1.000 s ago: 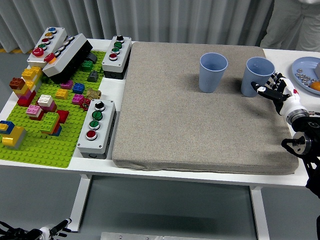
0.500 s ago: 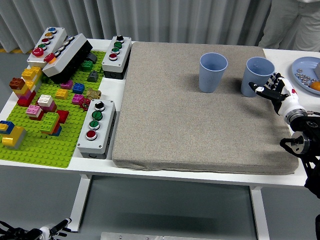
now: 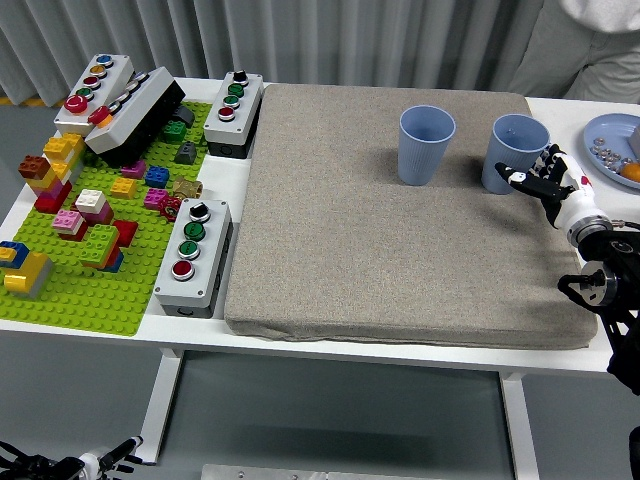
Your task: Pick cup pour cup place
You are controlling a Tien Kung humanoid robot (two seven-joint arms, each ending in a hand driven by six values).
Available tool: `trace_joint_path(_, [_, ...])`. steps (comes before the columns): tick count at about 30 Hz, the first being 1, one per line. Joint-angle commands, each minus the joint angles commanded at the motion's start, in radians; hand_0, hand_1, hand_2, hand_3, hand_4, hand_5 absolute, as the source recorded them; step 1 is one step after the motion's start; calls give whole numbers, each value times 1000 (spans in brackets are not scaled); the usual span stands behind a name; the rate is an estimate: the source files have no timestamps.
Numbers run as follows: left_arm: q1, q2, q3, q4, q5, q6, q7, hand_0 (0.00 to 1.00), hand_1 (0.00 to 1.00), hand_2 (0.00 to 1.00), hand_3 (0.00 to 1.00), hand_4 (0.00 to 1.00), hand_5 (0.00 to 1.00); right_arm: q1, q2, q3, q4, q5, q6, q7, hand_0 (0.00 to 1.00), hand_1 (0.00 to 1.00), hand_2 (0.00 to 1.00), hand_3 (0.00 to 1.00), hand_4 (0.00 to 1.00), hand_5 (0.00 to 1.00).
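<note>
Right hand point(image 3: 548, 178) open beside cup point(image 3: 512, 152)

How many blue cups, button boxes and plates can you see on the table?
Blue cups: 2, the left cup and the right cup, both on the grey mat
Button boxes: 4, at and
Plates: 1, the blue plate at the right edge
Total: 7

Two light-blue cups, both upright, open mouths up, on the far half of the grey mat. Left cup point(image 3: 426, 144) stands free near mat centre-right. Right cup point(image 3: 516, 152) near the mat's right edge, well apart from the first.
</note>
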Motion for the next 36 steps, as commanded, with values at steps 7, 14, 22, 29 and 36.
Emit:
trace_joint_path(7, [3, 0, 0, 0, 0, 0, 0, 824, 840, 899, 793, 600, 998, 3, 3, -2, -5, 2, 0, 0, 985, 932, 998, 951, 830, 180])
trace_joint_path(14, [1, 1, 1, 0, 0, 0, 1, 824, 840, 898, 793, 599, 998, 13, 3, -3, -8, 3, 0, 0, 986, 932, 998, 950, 829, 181])
trace_joint_path(22, [-1, 1, 0, 0, 1, -1, 0, 825, 843, 897, 792, 599, 998, 17, 3, -4, -13, 9, 1, 1, 987, 931, 998, 948, 830, 185])
trace_joint_path(29, [-5, 1, 1, 0, 2, -1, 0, 824, 842, 897, 791, 599, 998, 24, 6, -2, -21, 12, 3, 2, 988, 930, 998, 947, 830, 184])
trace_joint_path(36, [-6, 1, 0, 0, 4, -1, 0, 824, 843, 896, 792, 599, 998, 31, 6, 0, -30, 18, 5, 3, 988, 929, 998, 942, 829, 185])
